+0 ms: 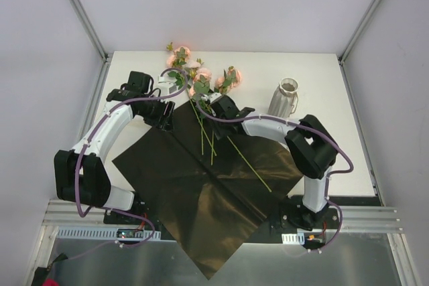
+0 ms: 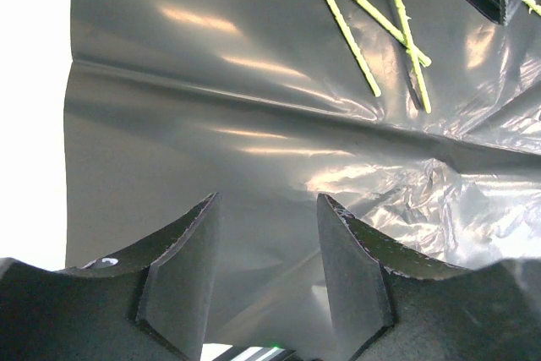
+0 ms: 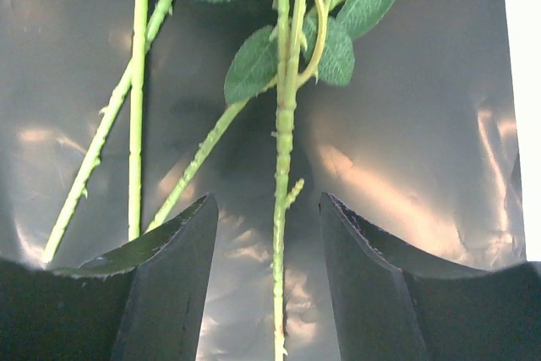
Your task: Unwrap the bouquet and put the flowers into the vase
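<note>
White counter (image 1: 328, 82) between pale walls (image 1: 221, 5), black paper (image 1: 194, 195) spread near; left gripper (image 2: 266, 209) and right gripper (image 3: 266, 209) released above it.

I had two tools out, the left tool (image 2: 266, 293) and the right tool (image 3: 266, 285). On the counter (image 1: 322, 72) I counted one vase (image 1: 288, 97), one sheet of black paper (image 1: 188, 192) and one loose bunch of flowers (image 1: 201, 82). Four green stems (image 3: 283, 166) showed before my right tool. The blooms (image 1: 203, 74) numbered at least four; the cluster was too tight to count further.
</note>
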### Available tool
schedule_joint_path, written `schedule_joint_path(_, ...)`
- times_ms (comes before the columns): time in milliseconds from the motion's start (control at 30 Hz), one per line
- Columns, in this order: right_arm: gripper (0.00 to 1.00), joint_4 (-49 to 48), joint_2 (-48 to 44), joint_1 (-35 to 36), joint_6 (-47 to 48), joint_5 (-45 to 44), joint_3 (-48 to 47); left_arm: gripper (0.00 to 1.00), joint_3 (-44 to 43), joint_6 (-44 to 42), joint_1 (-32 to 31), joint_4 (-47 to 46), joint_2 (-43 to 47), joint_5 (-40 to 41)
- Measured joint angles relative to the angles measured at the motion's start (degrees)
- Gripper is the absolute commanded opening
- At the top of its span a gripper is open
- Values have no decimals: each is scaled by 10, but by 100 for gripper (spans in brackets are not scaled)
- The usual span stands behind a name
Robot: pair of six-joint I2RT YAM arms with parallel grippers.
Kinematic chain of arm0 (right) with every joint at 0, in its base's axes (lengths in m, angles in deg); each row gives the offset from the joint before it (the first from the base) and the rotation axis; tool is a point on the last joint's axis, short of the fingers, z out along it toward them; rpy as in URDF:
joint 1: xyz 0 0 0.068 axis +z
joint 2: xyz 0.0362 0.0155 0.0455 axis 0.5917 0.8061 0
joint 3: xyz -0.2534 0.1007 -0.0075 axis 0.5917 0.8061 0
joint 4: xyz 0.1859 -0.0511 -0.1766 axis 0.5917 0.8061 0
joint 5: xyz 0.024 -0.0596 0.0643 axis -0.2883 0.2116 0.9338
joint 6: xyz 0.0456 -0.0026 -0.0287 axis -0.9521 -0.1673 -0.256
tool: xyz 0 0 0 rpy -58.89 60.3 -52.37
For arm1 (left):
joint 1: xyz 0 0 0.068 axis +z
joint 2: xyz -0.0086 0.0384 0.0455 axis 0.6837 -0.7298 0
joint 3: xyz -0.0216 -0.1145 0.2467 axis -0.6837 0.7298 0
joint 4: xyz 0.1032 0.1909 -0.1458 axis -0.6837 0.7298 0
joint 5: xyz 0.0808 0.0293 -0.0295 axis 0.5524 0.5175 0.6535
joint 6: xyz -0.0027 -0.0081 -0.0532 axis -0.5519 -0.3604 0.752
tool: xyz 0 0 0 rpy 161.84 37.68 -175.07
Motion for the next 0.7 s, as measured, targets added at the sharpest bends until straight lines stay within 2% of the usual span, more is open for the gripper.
schedule_joint_path(267, 49, 2, 44, -15, 14, -1, -45, 49, 2, 0, 0, 0, 4, 0)
schedule_joint_path(400, 41, 1, 57, -25, 17, 3, -49, 52, 2, -1, 0, 0, 7, -1)
schedule_joint_path(567, 27, -1, 61, -30, 14, 16, -52, 53, 2, -1, 0, 6, 12, 0)
schedule_joint_path(667, 15, -3, 61, -30, 14, 23, -52, 53, -3, -1, 0, 14, 13, 0)
schedule_joint_path(700, 8, -3, 61, -30, 12, 26, -52, 53, -5, -1, 0, 16, 14, 0)
